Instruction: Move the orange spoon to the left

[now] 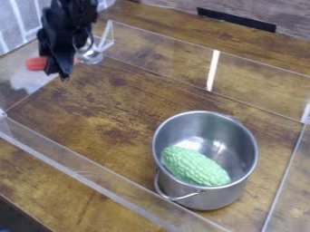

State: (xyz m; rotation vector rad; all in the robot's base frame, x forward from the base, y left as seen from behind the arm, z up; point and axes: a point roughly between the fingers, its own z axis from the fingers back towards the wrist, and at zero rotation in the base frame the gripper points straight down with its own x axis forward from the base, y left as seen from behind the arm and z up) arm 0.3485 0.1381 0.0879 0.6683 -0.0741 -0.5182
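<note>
Dark wooden table (97,118), clear barrier walls around; steel pot (208,154) standing on it (green bumpy vegetable (195,166) inside).

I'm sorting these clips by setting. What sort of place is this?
Probably a lab test bench, not a real kitchen: a wooden tabletop fenced by clear plastic walls, holding a steel pot with a green toy vegetable, and a robot gripper working over it.

1. Orange spoon (63,62): small, with a red-orange handle and a shiny silver bowl.
2. Position: far left of the view, near the upper-left corner of the wooden counter (109,118).
3. Pose: roughly level; handle end points left, bowl points right. The middle is hidden.
4. State: appears lifted off the surface; the frame is blurred, so contact cannot be confirmed.
</note>
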